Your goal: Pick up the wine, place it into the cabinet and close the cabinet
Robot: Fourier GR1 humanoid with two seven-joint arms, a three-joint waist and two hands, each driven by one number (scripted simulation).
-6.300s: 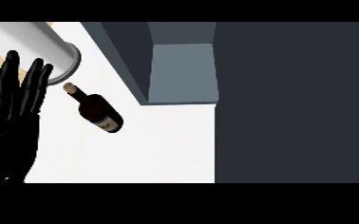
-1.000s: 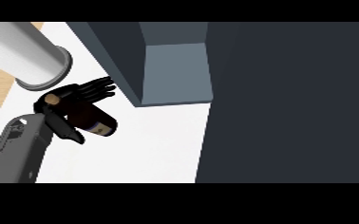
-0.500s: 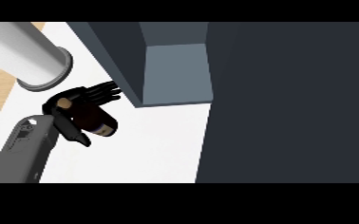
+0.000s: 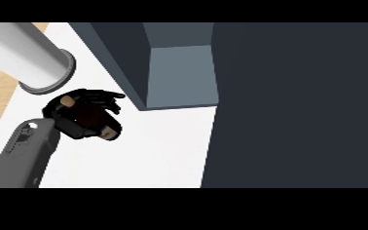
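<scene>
Dark brown glass with a tan cork end shows through black fingers: the wine bottle (image 4: 87,118) is in my left hand (image 4: 81,113), whose fingers and thumb are closing round it at the left of the white surface (image 4: 161,151). Against the picture of half a second ago I find the hand and bottle in almost the same place, the fingers and thumb closed in further; against the oldest picture the change is plain, since the bottle then lay alone on the surface with the hand open beside it. I judge from this that the grasp is still closing and the lift has not begun. The right hand shows in no view. The cabinet (image 4: 179,73) stands just beside the hand, up and to the right, with its grey-blue interior showing; as far as I can see it holds nothing. The broad dark panel (image 4: 287,102) filling the right side I take to be its open door. A pale grey cylinder (image 4: 32,61) lies at the upper left, near the hand; what it is I cannot tell. Placing and closing remain undone.
</scene>
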